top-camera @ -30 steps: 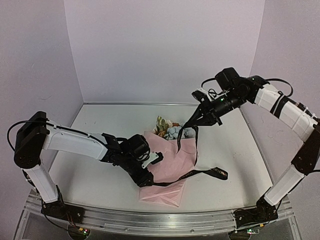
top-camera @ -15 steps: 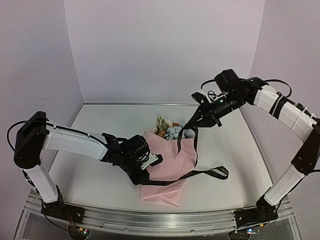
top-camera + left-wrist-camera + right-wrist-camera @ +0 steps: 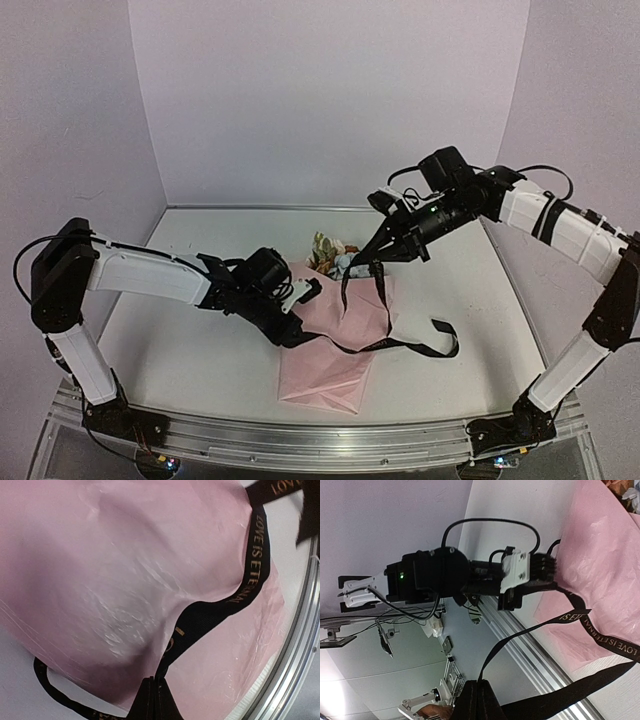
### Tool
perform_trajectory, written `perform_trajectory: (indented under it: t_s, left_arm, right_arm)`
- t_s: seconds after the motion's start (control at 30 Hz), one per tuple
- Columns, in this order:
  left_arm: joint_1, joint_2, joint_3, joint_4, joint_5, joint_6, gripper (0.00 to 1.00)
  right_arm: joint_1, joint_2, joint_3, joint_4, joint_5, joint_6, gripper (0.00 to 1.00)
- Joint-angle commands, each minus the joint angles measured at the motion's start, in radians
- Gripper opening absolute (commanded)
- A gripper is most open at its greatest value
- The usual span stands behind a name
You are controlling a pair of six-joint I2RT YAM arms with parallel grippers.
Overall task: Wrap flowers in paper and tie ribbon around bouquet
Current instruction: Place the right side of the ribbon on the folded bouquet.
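The bouquet (image 3: 335, 375) lies in the middle of the table, pink paper (image 3: 100, 570) wrapped around flowers (image 3: 335, 255) that show at its far end. A black ribbon (image 3: 400, 346) with light lettering crosses the paper. My left gripper (image 3: 297, 340) sits low at the paper's left edge, shut on one part of the ribbon (image 3: 250, 560). The right gripper (image 3: 372, 262) hangs above the blooms, shut on another part of the ribbon (image 3: 570, 616), with two strands falling from it. In the right wrist view the left gripper (image 3: 540, 582) rests against the paper (image 3: 605, 565).
A metal rail (image 3: 300, 440) runs along the table's near edge. Lilac walls close in the back and both sides. A loose loop of ribbon (image 3: 445, 335) lies on the white table right of the bouquet.
My left gripper has shut on the ribbon and drawn up and left. The right gripper has shifted left, and the ribbon's loose end still lies out to the right.
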State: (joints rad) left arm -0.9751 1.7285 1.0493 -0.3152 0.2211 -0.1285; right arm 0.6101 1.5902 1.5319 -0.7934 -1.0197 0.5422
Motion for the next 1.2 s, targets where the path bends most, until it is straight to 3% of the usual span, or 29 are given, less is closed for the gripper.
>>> perform_trajectory:
  t_s: [0.0, 0.4, 0.87, 1.17]
  left_arm:
    - [0.066, 0.034, 0.057, 0.139, 0.109, -0.06, 0.0]
    - [0.147, 0.071, 0.114, 0.187, 0.27, -0.093, 0.0]
    - [0.148, -0.012, 0.125, 0.146, 0.299, -0.074, 0.0]
    - [0.149, -0.024, 0.12, 0.127, 0.351, -0.066, 0.0]
  right_arm:
    - [0.043, 0.018, -0.045, 0.106, -0.079, 0.039, 0.0]
    - [0.141, 0.185, -0.103, 0.157, 0.004, 0.039, 0.0]
    - [0.253, 0.317, -0.105, 0.106, 0.561, -0.047, 0.0]
    - [0.284, 0.381, -0.07, 0.085, 0.917, -0.012, 0.0]
